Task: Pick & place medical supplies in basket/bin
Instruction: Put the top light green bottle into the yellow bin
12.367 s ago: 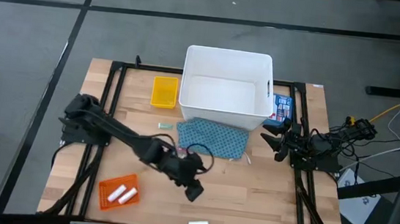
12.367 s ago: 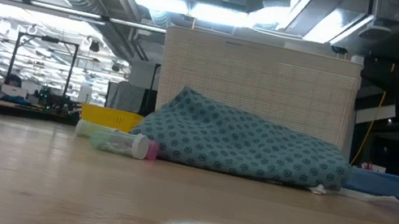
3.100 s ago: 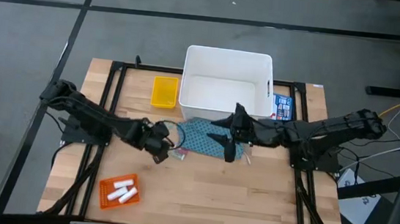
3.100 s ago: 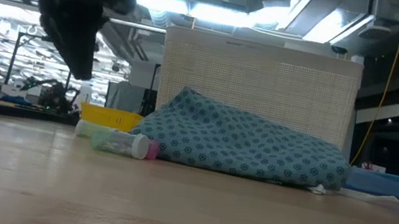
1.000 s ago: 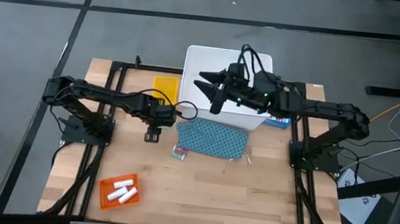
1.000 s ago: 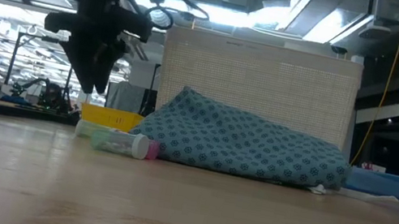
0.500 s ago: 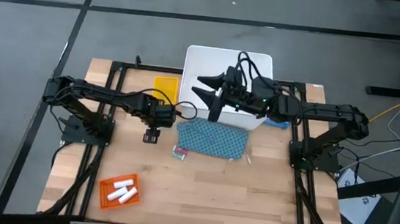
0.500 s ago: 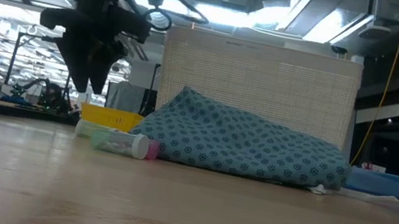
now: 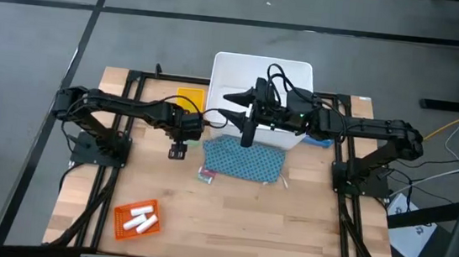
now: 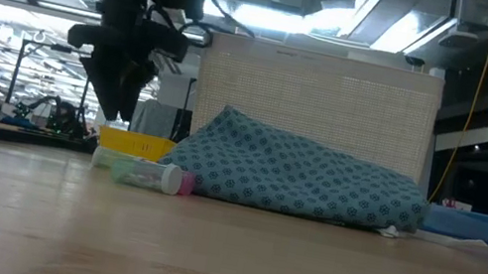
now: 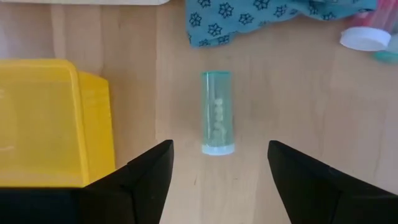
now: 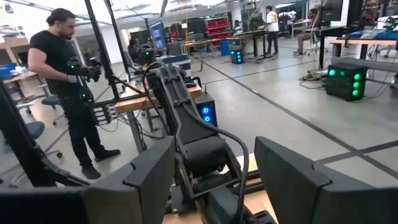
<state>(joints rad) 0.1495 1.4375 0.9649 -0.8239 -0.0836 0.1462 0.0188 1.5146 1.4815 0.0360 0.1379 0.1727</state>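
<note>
Three white rolls (image 9: 144, 220) sit in the orange tray (image 9: 122, 217), lower left. My left end effector (image 9: 178, 150) hangs spread wide over a pale green vial (image 11: 217, 112), lying beside the empty-looking yellow tray (image 9: 188, 99). White bin (image 9: 263, 65) upper centre.

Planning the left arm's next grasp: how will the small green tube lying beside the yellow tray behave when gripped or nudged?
The green tube lies on its side on bare wood, so a sideways nudge would probably roll it. It looks like thin clear plastic with small bits inside, so likely light and somewhat slick. The open left end effector straddles its width; closing across the round sides might squirt it out.
</note>
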